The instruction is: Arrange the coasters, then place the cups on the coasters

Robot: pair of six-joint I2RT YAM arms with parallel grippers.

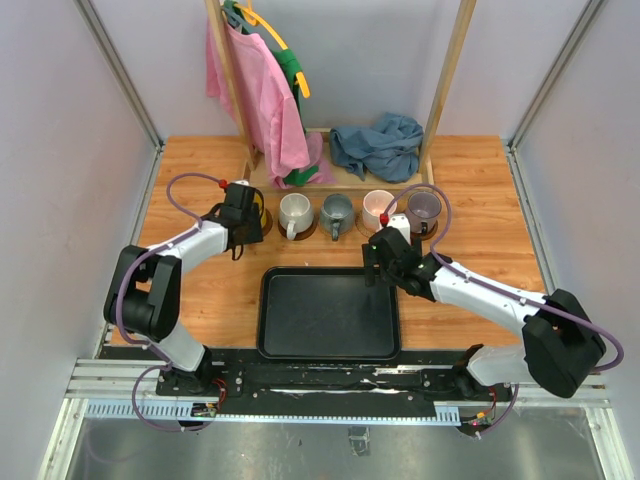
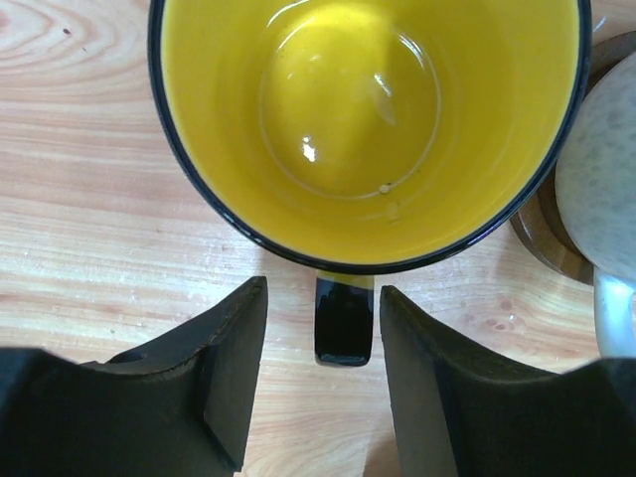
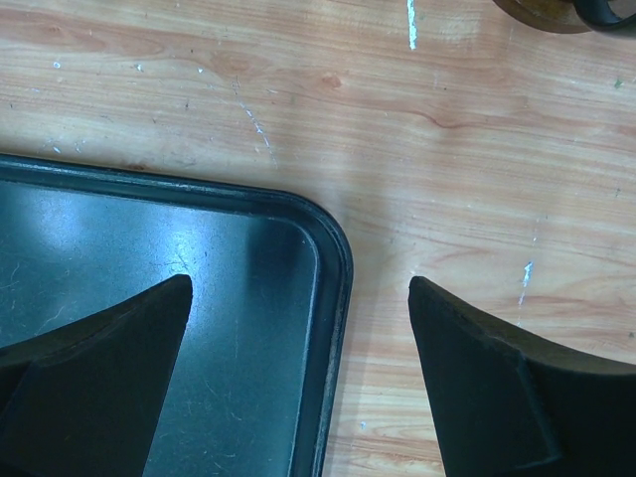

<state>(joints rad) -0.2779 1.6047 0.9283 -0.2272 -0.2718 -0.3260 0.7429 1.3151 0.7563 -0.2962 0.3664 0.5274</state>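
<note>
A yellow cup (image 2: 368, 129) with a black rim stands on the wood, its black handle (image 2: 344, 318) pointing at my left gripper (image 2: 323, 290). The jaws stand open on either side of the handle, with a gap on each side. To its right in the row stand the white cup (image 1: 295, 213), grey cup (image 1: 337, 212), pink cup (image 1: 378, 205) and purple cup (image 1: 424, 208), each on a coaster (image 1: 300, 234). A dark brown coaster (image 2: 542, 238) shows under the white cup. My right gripper (image 3: 298, 288) hangs open and empty over the tray's far right corner.
The black tray (image 1: 330, 345) lies at the near middle of the table. Behind the cups stands a wooden rack (image 1: 440, 90) with a pink garment (image 1: 265, 95) hanging and a blue cloth (image 1: 378, 145) on its base. Grey walls enclose the table.
</note>
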